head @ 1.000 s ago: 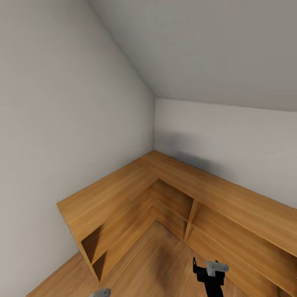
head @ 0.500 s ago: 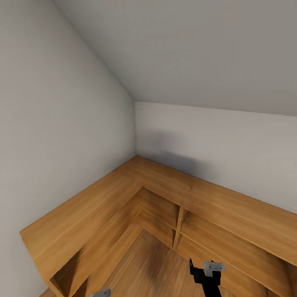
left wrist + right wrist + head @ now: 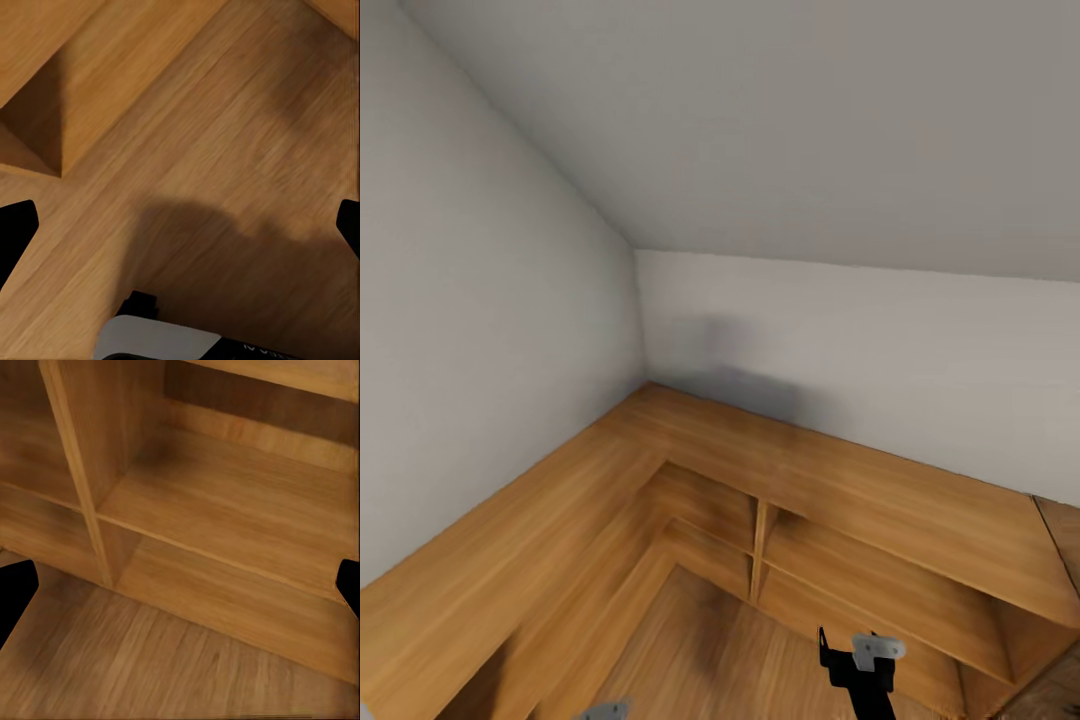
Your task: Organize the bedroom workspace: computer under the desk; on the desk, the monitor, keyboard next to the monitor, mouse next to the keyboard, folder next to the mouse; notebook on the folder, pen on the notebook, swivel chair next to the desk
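Light-wood shelving (image 3: 880, 505), low and L-shaped with a broad flat top, wraps the corner of the room across the lower half of the head view. One run goes from the lower left toward the corner at centre left, the other from that corner to the right edge. Under the top on the right run are open compartments split by an upright wooden divider (image 3: 758, 550) and a horizontal shelf board. Above the shelving stand plain pale grey walls (image 3: 480, 330), and a sloped grey ceiling (image 3: 810, 130) fills the upper part of the frame, so this is the attic bedroom. A soft dark shadow lies on the back wall just above the shelf top, near the centre. The light wood plank floor (image 3: 730, 650) shows at the bottom centre, enclosed by the two shelf runs.

The right arm's black end with a grey plate, the right gripper (image 3: 863, 665), rises from the bottom edge right of centre, over the floor in front of the compartments. In the right wrist view its two dark fingertips (image 3: 15, 592) sit at opposite edges of the frame, wide apart with nothing between them, facing the compartments. A small grey piece of the left arm (image 3: 603, 710) peeks in at the bottom edge, left of centre. In the left wrist view the left gripper (image 3: 180, 232) is likewise spread wide and empty above the floor, beside a shelf end.
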